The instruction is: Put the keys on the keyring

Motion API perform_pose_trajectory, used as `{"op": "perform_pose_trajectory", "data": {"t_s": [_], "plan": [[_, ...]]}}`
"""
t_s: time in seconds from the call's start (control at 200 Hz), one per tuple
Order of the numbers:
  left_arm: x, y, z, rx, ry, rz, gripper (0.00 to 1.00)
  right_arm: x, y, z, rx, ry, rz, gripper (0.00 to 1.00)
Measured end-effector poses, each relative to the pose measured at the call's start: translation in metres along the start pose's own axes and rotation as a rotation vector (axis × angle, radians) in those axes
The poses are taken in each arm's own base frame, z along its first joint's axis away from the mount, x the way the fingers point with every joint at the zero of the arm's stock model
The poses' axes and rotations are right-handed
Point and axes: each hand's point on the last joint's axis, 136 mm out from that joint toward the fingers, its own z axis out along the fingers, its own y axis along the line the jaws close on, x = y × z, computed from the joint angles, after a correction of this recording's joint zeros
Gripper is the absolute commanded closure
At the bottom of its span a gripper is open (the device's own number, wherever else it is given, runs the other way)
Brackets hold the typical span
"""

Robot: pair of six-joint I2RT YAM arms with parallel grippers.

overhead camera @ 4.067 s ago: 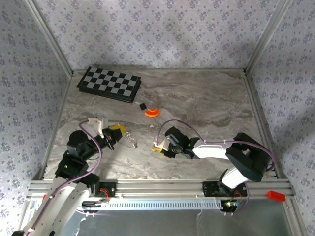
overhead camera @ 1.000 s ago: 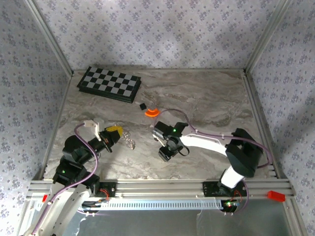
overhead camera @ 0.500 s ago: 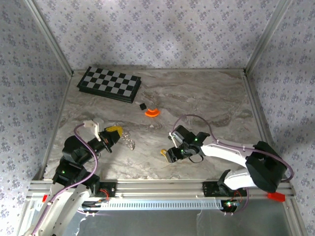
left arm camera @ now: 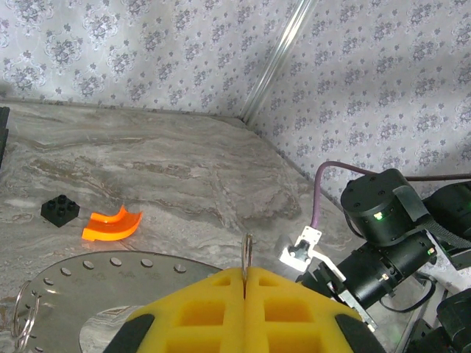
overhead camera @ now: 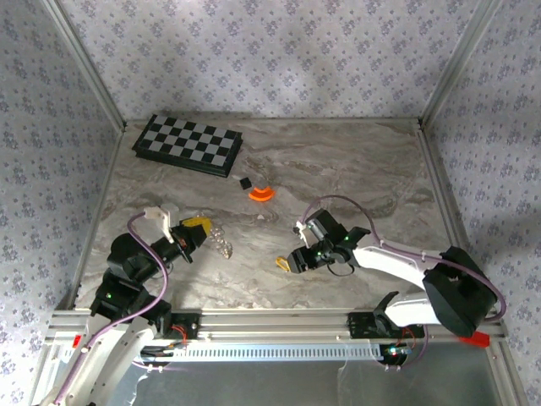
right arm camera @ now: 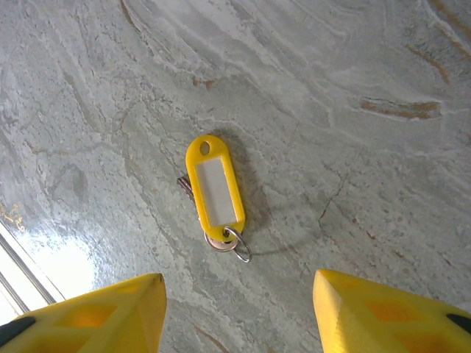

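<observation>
Marbled surface [overhead camera: 355, 169] carries the keys [right arm camera: 215, 193], lying flat between our right fingers [right arm camera: 103, 309], which are spread apart. Our left fingers [left arm camera: 199, 309] pinch the keyring [overhead camera: 221, 243]. The tag looks light, stiff and slick, so we'd grip its long edges.

one checkered board [overhead camera: 188, 144], one black cube [overhead camera: 245, 182], one orange curved piece [overhead camera: 261, 194], one yellow key tag [right arm camera: 214, 190] and one silvery keyring [overhead camera: 221, 241].

Small yellow keys [right arm camera: 215, 193] lying flat, silvery keyring [overhead camera: 222, 243] well apart
</observation>
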Motion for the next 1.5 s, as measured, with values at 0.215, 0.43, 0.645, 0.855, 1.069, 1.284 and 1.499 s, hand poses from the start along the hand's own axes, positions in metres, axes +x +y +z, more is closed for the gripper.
{"op": "perform_pose_trajectory", "data": {"t_s": [0.215, 0.43, 0.645, 0.855, 1.069, 1.284, 1.499], "plan": [[0.0, 0.0, 0.0, 0.0, 0.0, 0.0, 1.0, 0.008, -0.002, 0.008, -0.014, 0.047, 0.004, 0.48], [0.0, 0.0, 0.0, 0.0, 0.0, 0.0, 1.0, 0.011, -0.001, 0.014, -0.031, 0.069, -0.006, 0.53], [0.0, 0.0, 0.0, 0.0, 0.0, 0.0, 1.0, 0.014, 0.0, 0.021, -0.042, 0.089, -0.021, 0.6], [0.0, 0.0, 0.0, 0.0, 0.0, 0.0, 1.0, 0.012, 0.003, 0.022, -0.056, 0.082, -0.034, 0.64], [0.0, 0.0, 0.0, 0.0, 0.0, 0.0, 1.0, 0.011, 0.004, 0.026, -0.064, 0.083, -0.04, 0.67], [0.0, 0.0, 0.0, 0.0, 0.0, -0.001, 1.0, 0.01, 0.004, 0.027, -0.069, 0.079, -0.043, 0.72], [0.0, 0.0, 0.0, 0.0, 0.0, -0.001, 1.0, 0.009, 0.005, 0.028, -0.072, 0.075, -0.047, 0.77]]}}
